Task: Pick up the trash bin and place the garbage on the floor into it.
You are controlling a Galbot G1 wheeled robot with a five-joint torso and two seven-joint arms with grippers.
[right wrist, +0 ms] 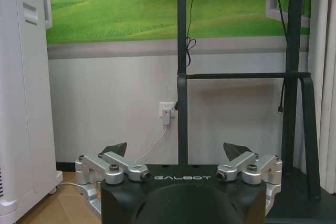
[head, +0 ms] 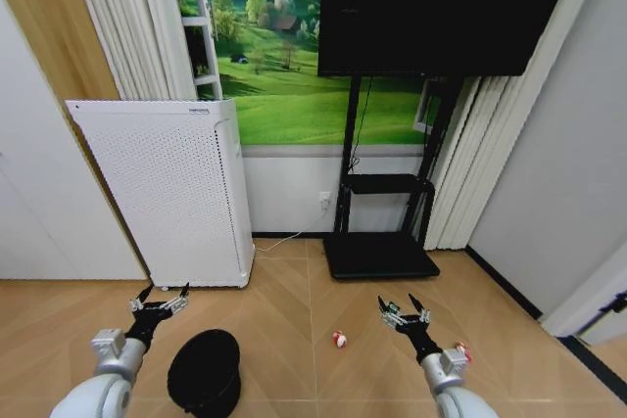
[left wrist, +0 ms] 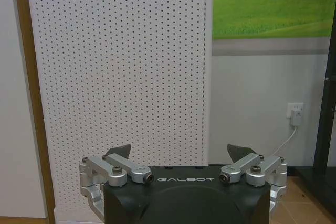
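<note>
Your left gripper (head: 163, 300) hovers low over the wooden floor (head: 284, 310), fingers spread apart and holding nothing. The black trash bin (head: 205, 371) stands just below and slightly to its right, not touching it. A white perforated appliance (head: 167, 188) stands ahead of that gripper. Your right gripper (head: 403, 311) also hangs with fingers apart and nothing between them. A small red-and-white wrapper (head: 339, 339) lies on the floor just to its left. Another red-and-white piece (head: 462, 348) lies beside the right wrist.
</note>
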